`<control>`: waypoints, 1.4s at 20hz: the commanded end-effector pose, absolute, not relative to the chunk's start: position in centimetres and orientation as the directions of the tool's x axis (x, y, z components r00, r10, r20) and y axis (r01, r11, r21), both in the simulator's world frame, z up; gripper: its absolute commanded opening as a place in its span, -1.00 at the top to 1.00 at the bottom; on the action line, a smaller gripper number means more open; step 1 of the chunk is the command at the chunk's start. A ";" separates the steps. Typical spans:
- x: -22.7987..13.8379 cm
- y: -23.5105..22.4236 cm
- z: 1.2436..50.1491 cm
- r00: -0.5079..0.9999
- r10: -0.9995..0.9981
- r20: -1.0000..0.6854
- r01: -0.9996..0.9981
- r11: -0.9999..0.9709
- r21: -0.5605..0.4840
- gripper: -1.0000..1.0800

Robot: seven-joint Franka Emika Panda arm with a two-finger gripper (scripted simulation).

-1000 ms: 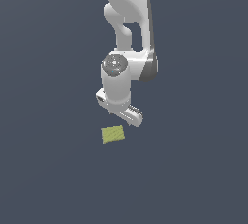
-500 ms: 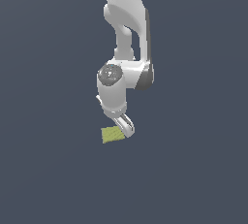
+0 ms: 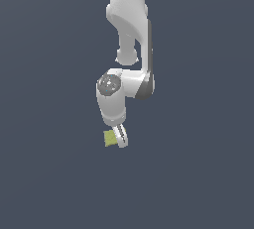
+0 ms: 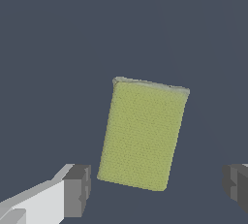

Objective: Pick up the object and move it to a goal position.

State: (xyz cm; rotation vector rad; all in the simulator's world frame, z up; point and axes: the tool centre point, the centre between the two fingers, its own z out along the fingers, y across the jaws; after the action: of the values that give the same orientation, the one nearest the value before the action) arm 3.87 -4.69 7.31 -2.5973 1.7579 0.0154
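Observation:
The object is a small flat yellow-green rectangular block (image 4: 143, 133) with a faintly textured top, lying on the dark floor. In the exterior view only its left part (image 3: 109, 138) shows beside the white finger (image 3: 120, 137); the rest is hidden behind the hand. My gripper (image 4: 155, 189) is open and hovers just above the block. Its two grey pads (image 4: 77, 189) stand wide apart, one on each side of the block's near end, touching nothing. The gripper in the exterior view (image 3: 119, 140) is low over the block.
The white arm (image 3: 130, 34) rises from the gripper toward the top of the exterior view. The floor (image 3: 198, 173) is a plain dark grey-blue surface with nothing else on it in view.
The arm has swung and lowered toward the exterior view's left, bringing the gripper down over the block. The hand has turned. The block has not moved.

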 end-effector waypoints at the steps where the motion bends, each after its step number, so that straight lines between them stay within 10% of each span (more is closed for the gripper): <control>1: 4.1 -5.0 6.9 0.320 -0.947 -0.008 -0.947 -0.320 0.001 -0.92; 28: 4.3 -5.6 1.1 0.214 -0.977 0.000 -0.977 -0.214 0.000 -0.92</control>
State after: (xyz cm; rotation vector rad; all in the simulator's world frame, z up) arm 4.36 -5.57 1.70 -2.4471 1.9678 -0.0016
